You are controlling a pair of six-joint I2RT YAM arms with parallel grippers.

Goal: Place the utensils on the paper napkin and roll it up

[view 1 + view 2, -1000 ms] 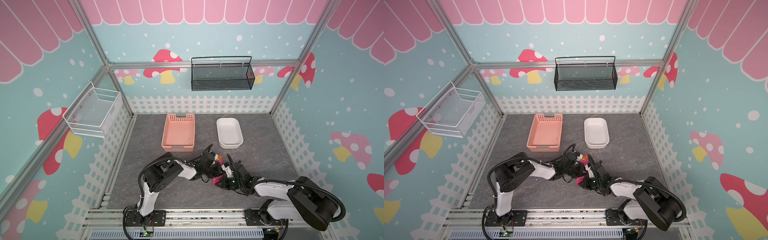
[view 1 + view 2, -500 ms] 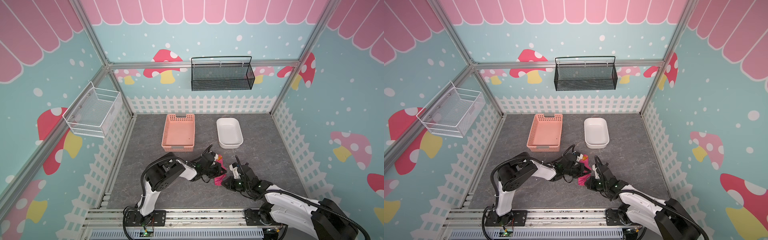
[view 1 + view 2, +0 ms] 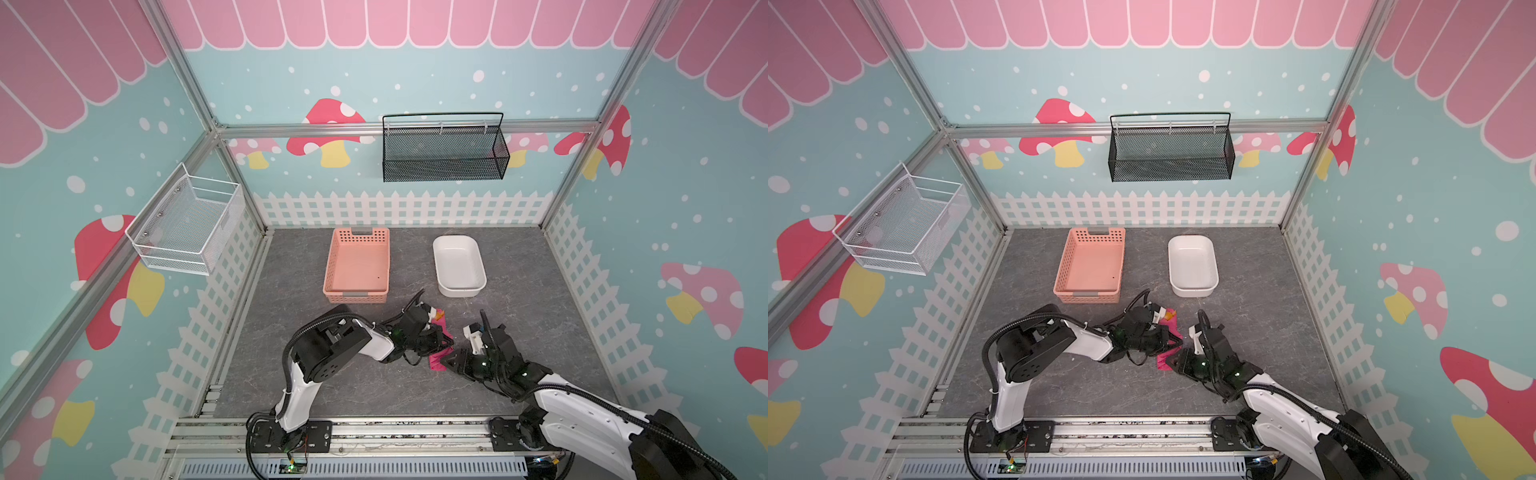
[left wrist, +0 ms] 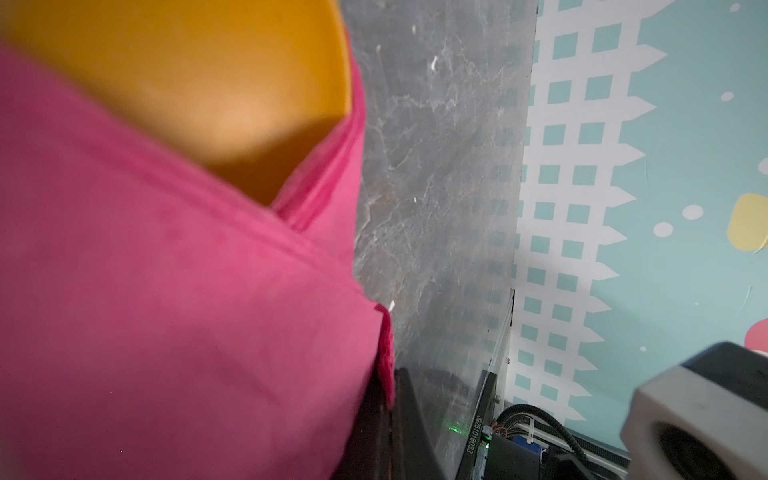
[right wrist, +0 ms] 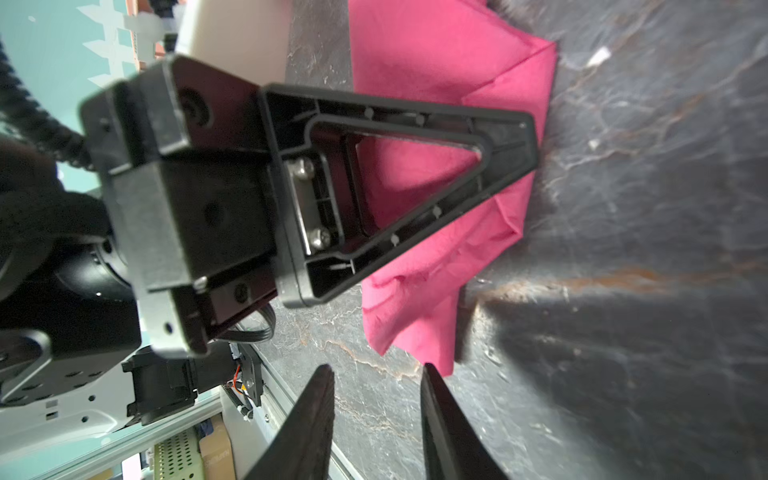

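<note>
Overlapping paper napkin (image 3: 435, 363): left gripper (image 3: 444, 344); basket (image 3: 356, 296), tub (image 3: 461, 289) beyond.

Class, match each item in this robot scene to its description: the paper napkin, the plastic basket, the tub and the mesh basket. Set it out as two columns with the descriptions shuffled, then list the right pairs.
Column 1
1. paper napkin
2. plastic basket
3. tub
4. mesh basket

Column 2
A. black, hanging on the back wall
B. hot pink, folded partly over the orange utensils
C. white, empty, on the table
D. salmon pink, empty, beside the tub

Pairs: 1-B; 2-D; 3-C; 4-A
</note>
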